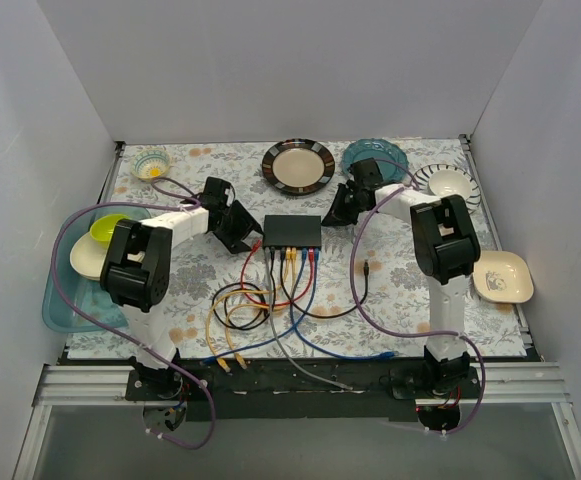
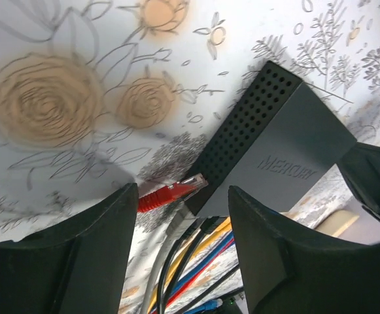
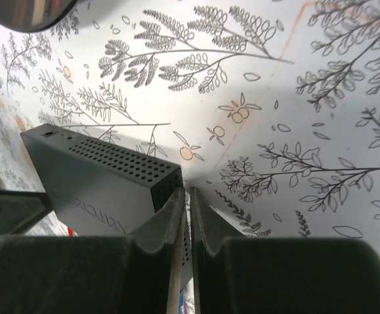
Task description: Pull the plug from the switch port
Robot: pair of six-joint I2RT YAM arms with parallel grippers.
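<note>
Look, left gripper [image 2: 183, 190] gapes wide astride the red cable plug [image 2: 169, 194] by the flat matte-black switch box [image 2: 288, 150]; right gripper [image 3: 188, 193] pinched narrow, empty.

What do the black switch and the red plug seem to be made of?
The switch: probably painted metal or hard plastic, matte black, with punched vent holes. The red plug: seemingly a rubbery red sleeve with a clear, glossy plastic tip.

Plain pale walls [image 1: 270, 60], floral tablecloth [image 1: 400, 300] over table, aluminium rail [image 1: 80, 383] along near edge
</note>
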